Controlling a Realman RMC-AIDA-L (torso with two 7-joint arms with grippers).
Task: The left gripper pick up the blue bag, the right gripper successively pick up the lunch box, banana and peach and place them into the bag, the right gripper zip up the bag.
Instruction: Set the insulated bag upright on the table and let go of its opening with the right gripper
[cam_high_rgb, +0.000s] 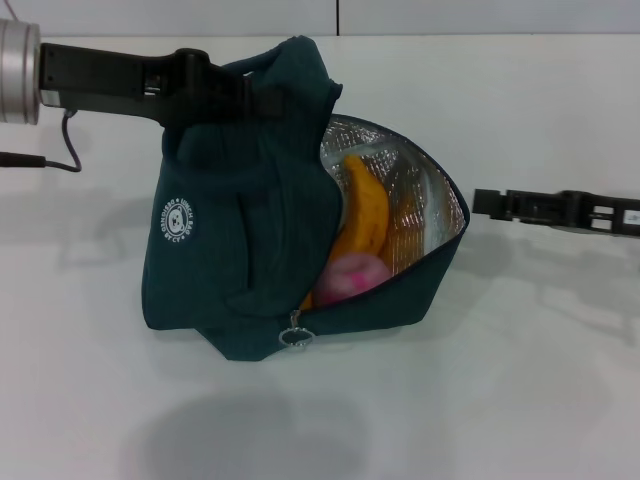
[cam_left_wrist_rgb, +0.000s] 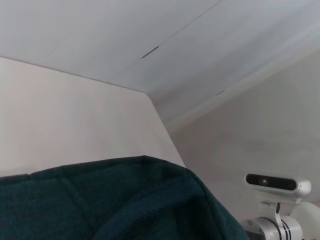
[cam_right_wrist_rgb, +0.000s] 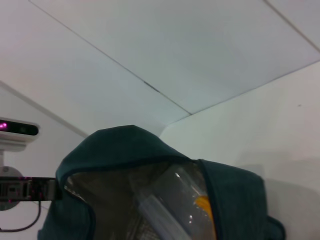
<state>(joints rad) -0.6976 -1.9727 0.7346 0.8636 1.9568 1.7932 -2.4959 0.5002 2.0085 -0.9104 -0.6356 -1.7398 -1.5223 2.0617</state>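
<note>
The blue bag (cam_high_rgb: 240, 250) stands on the white table, held up at its top by my left gripper (cam_high_rgb: 275, 100), which is shut on the fabric. Its mouth gapes toward the right and shows the silver lining. Inside lie the banana (cam_high_rgb: 365, 215) and, below it, the pink peach (cam_high_rgb: 355, 275). The clear lunch box (cam_right_wrist_rgb: 170, 200) shows inside the bag (cam_right_wrist_rgb: 115, 145) only in the right wrist view, beside a bit of banana (cam_right_wrist_rgb: 205, 207). The ring zip pull (cam_high_rgb: 295, 335) hangs at the bag's near lower edge. My right gripper (cam_high_rgb: 482, 203) hovers just right of the bag's mouth, apart from it.
The white table (cam_high_rgb: 520, 380) stretches around the bag on all sides. A black cable (cam_high_rgb: 60, 150) trails from the left arm at the far left. The left wrist view shows bag fabric (cam_left_wrist_rgb: 115, 205) and the right arm's wrist camera (cam_left_wrist_rgb: 277, 182).
</note>
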